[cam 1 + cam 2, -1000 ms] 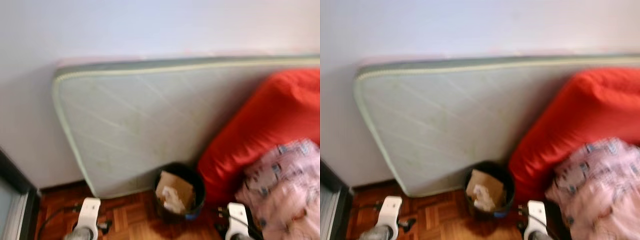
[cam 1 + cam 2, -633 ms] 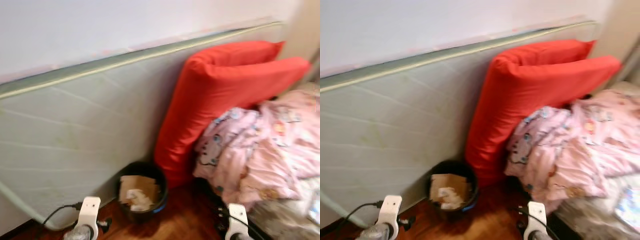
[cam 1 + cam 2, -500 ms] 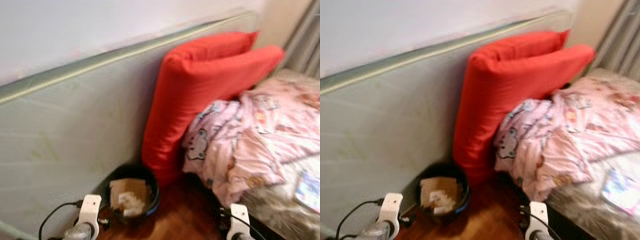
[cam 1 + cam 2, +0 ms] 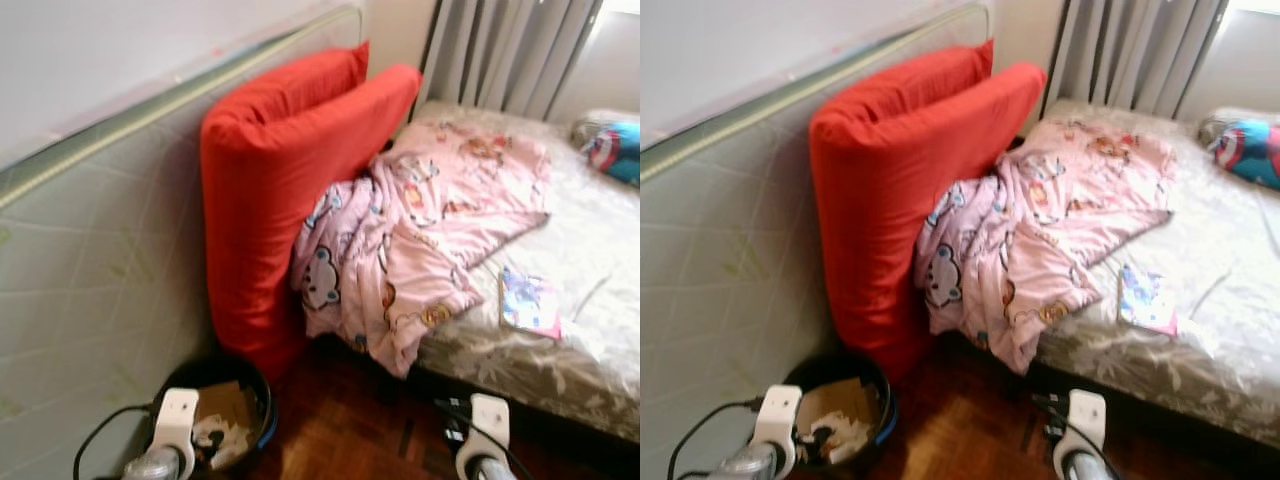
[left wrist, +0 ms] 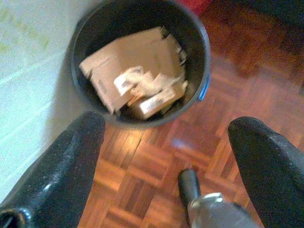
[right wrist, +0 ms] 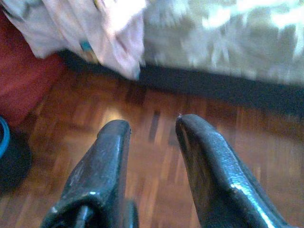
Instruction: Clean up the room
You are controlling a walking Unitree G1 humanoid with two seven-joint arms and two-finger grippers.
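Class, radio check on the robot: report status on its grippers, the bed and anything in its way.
Left gripper open above floor by black bin of cardboard. Right gripper open, empty, over parquet. Pink blanket rumpled, hanging off bed; booklet beside it. Red cushion against mattress.

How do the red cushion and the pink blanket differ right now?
The red cushion is plain, firm and stands on end against the upright mattress; the pink blanket is cartoon-printed, crumpled, and spills off the bed edge. Only the cushion sits beside the bin.
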